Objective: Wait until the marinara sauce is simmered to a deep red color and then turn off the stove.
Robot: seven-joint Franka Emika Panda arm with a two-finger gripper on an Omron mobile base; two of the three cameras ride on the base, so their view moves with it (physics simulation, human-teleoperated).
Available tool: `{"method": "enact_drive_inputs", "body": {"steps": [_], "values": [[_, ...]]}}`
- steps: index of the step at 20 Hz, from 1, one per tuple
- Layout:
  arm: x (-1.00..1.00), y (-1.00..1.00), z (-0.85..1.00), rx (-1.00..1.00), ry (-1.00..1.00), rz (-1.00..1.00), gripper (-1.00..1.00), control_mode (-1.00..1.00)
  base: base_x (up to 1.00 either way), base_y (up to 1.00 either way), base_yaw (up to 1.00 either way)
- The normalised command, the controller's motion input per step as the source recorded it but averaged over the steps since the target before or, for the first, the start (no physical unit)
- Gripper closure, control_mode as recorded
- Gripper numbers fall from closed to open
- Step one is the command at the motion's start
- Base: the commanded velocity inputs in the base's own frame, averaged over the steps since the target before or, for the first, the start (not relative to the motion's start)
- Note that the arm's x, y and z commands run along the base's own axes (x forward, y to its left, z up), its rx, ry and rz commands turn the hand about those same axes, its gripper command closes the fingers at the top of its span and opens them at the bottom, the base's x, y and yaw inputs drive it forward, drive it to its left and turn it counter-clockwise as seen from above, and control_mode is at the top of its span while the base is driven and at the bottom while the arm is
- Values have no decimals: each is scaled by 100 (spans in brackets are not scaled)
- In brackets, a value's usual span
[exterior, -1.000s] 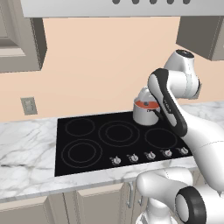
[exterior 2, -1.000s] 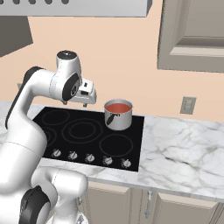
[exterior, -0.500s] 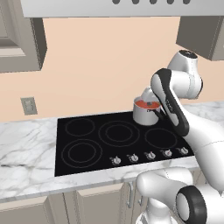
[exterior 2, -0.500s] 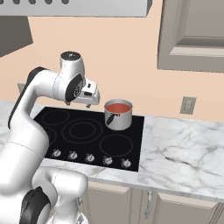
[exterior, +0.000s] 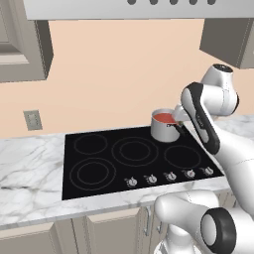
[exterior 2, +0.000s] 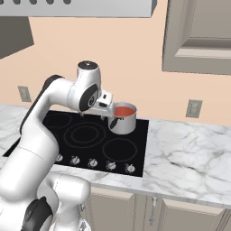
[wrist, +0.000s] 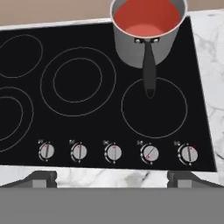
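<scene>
Marinara sauce [wrist: 148, 16], orange-red, sits in the steel saucepan [wrist: 146, 41] on the stove's [wrist: 100, 118] back right burner, handle pointing toward the knob row [wrist: 114, 152]. Fourth knob [wrist: 149, 153] looks turned, just ahead of the gripper [wrist: 111, 178], right of centre. Fingers spread wide, holding nothing.

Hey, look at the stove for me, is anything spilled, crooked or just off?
No spills. The saucepan stands upright on the back right burner of the cooktop, holding its red sauce. One oddity: the fourth knob from the left has its pointer turned off to one side, while the other four point about straight up.
</scene>
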Motion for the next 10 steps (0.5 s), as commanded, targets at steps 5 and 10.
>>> {"method": "enact_drive_inputs", "body": {"steps": [5,10], "values": [[-25,-40,-54,0,17,-12,-100,-100,0,0,0],[-26,-40,-49,0,19,-15,-100,-100,0,0,0]]}}
